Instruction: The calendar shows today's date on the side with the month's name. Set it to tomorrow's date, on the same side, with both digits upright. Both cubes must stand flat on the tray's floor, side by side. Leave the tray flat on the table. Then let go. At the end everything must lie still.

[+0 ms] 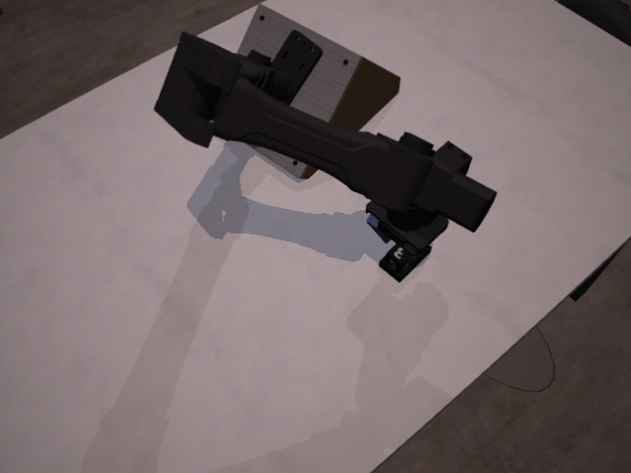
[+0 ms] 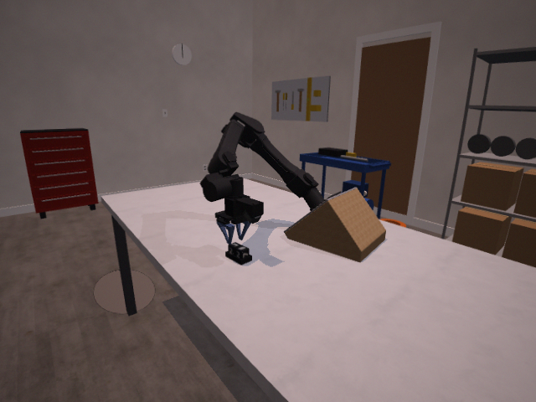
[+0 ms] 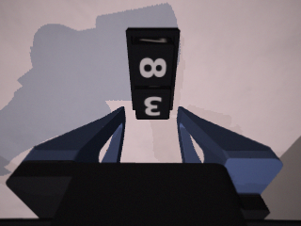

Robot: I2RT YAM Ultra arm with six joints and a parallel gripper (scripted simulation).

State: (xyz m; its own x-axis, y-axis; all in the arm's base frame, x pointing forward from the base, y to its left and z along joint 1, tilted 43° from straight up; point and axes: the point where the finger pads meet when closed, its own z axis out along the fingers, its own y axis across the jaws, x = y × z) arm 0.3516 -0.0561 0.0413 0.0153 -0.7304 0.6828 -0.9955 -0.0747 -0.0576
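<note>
Calendar tray [image 3: 151,31] holds cubes showing 8 [image 3: 152,68] and 3 [image 3: 151,105], mid-frame; the gripper [image 3: 150,137] hangs above, fingers spread, empty.

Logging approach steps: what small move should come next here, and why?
Probably a further straight descent: the end effector hangs open above the calendar, its fingers not yet beside the near cube showing 3, so nothing can be gripped.

a workshop: red tool chest [image 2: 59,168], wall tool board [image 2: 300,99], shelf rack [image 2: 463,130].
</note>
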